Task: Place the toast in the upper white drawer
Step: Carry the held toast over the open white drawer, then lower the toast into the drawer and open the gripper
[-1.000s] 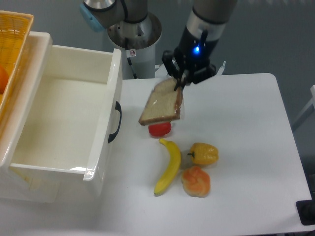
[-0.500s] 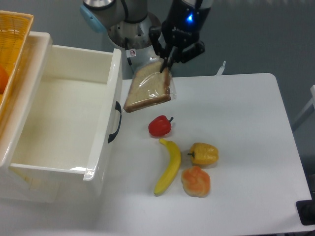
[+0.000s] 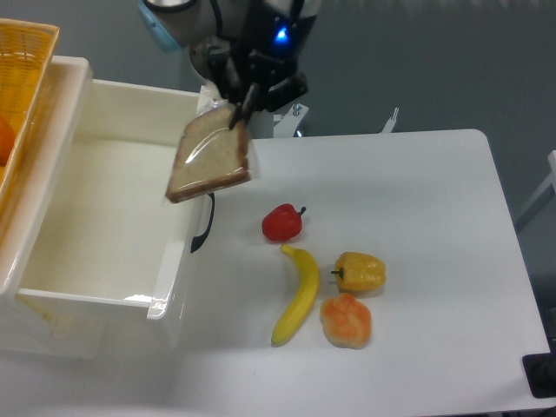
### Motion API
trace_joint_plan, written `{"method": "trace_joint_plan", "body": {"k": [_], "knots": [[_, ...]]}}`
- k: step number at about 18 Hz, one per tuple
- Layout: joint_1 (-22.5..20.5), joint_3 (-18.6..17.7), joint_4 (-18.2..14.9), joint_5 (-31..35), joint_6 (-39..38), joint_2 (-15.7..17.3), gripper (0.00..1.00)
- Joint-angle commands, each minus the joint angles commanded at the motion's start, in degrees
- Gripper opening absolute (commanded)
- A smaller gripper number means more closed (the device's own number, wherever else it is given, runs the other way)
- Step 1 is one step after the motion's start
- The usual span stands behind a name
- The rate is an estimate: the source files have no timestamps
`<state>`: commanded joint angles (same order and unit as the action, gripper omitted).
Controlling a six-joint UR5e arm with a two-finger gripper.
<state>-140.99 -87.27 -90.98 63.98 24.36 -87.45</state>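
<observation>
Toast (image 3: 208,159) hung in the air, tilted, pinched at its top corner by the gripper (image 3: 246,106), w/ its lower edge over the front wall of the upper white drawer (image 3: 104,208), right above the black handle (image 3: 205,223). Fingers were closed on the toast's clear wrap and crust at that one corner; the rest of the slice dangled free below. Judging by the droop and the crinkly plastic, the slice was prob. light and soft, w/ a slick wrapper, so a corner pinch could let it swing or slip. A grip further in on the crust edge would likely hold it steadier, but pressing hard on the crumb could squash it.

Drawer stood open at the table's left edge, deep cream walls, floor bare in what showed. An orange wicker basket (image 3: 24,82) sat at the top-left corner, above and behind the drawer, w/ something orange just visible inside.

On the table (image 3: 434,217), well apart from the toast and toward the middle: a red pepper (image 3: 282,222), a banana (image 3: 299,294) just below it, a yellow pepper (image 3: 360,272) beside the banana, and an orange lumpy pastry (image 3: 346,320) nearer the front edge, about touching the banana's side.

Task looked roughly at the carry stage: toast not yet fully inside the drawer's opening, release still ahead.
</observation>
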Motion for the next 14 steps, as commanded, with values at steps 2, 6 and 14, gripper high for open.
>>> {"method": "trace_joint_plan", "body": {"k": [2,6,14], "knots": [[1.9,-0.1,0.7,0.0,-2.0,-0.8,0.00],[4.0,-0.1,1.6,0.1,-3.0,-2.1,0.00],[8.3,-0.6,2.1,0.4,-4.3,-2.9,0.02]]}}
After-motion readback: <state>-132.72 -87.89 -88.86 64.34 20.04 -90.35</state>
